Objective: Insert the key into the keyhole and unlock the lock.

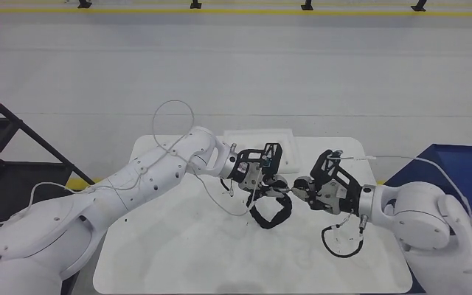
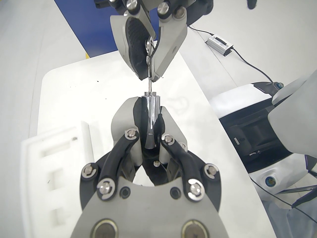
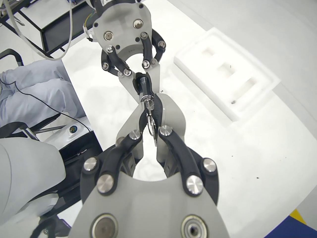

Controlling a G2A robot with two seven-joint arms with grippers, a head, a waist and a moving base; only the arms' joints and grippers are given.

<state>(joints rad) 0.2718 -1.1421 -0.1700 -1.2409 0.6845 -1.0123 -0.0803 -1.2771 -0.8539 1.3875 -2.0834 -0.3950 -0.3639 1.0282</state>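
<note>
Nearest us, on our side of the white foam tray with rectangular recesses (image 3: 257, 71), the left end effector (image 2: 148, 105) pinches a chrome cylindrical lock (image 2: 152, 117) above the middle of the white, round-cornered counter (image 1: 184, 251). Facing it, the right end effector (image 3: 151, 107) is pressed together on a small silver key with a ring (image 2: 149, 85), blade tip at the lock's end face. Bare counter spreads around both, out to its edges. Beyond them, the tray lies by the far edge.
</note>
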